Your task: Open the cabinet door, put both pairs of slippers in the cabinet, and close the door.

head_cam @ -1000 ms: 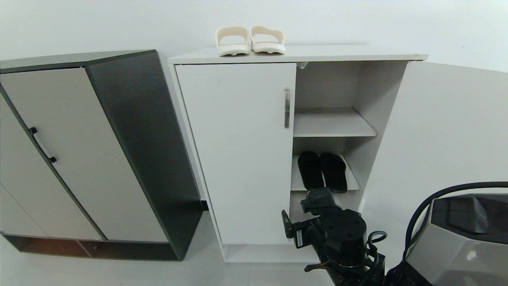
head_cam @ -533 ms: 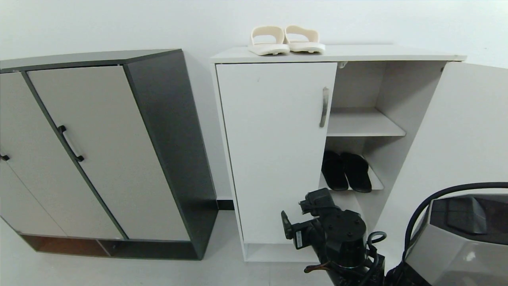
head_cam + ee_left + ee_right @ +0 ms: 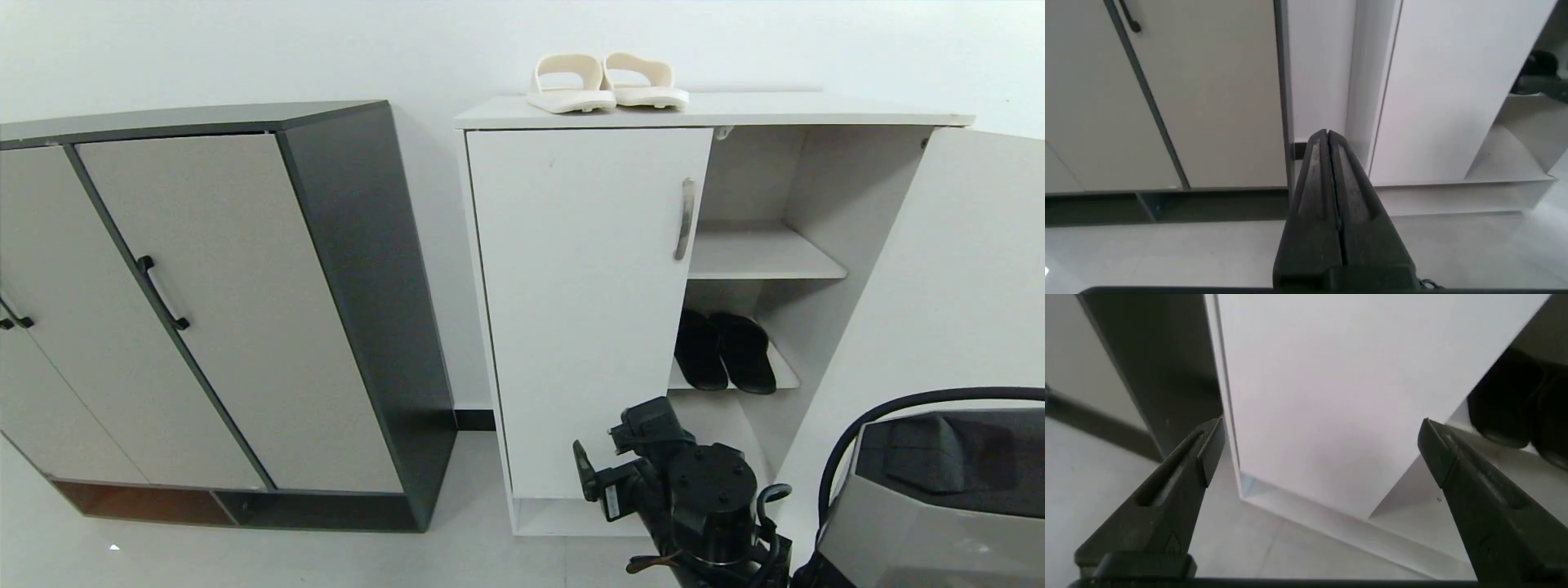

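Head view: cream slippers (image 3: 608, 82) atop cabinet (image 3: 816, 110); we should square our wide right claw (image 3: 1321, 434) over them, left claw (image 3: 1328, 143) closed.

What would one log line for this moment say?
white cabinet's right door open | black slippers on lower shelf | cream slippers on cabinet top | left gripper shut | right gripper open

Two cabinets are counted: one white cabinet (image 3: 816, 108) and, to its left, one dark grey cabinet (image 3: 359, 286). Two pairs of slippers are seen: cream slippers (image 3: 571, 88) on top of the white cabinet, black slippers (image 3: 700, 353) inside it. Two shelves are shown within: an upper shelf (image 3: 759, 255) and a lower shelf (image 3: 785, 377). One silver handle (image 3: 684, 219) is fixed to the white cabinet; three black handles (image 3: 162, 292) to the dark one.
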Controlling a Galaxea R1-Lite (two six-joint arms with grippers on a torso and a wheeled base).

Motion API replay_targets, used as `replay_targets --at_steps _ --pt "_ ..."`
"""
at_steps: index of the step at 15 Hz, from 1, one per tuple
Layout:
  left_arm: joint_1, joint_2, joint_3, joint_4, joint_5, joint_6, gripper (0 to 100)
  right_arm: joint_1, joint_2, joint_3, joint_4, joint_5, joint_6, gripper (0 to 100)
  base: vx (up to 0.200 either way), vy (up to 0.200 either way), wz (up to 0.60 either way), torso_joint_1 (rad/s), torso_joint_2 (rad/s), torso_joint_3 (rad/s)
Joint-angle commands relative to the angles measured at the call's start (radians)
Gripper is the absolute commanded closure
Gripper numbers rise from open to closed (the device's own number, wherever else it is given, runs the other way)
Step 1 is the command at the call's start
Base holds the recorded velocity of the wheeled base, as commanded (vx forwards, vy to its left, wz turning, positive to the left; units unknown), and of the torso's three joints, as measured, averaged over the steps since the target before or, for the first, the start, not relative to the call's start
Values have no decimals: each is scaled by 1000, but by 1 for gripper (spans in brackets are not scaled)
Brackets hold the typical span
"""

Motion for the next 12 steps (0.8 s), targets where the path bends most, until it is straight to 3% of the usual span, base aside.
replay_targets --at_steps 1,9,12 --pt "0 1 0 0 0 0 100 0 20 0 -1 0 0 0 0 0 0 0 0 0" --pt "0 1 0 0 3 -3 100 -8 21 -23 -4 -7 -1 0 0 0 0 0 0 0" --pt "0 1 0 0 2 -3 100 -20 20 -93 -10 -65 4 0 0 0 0 0 0 0"
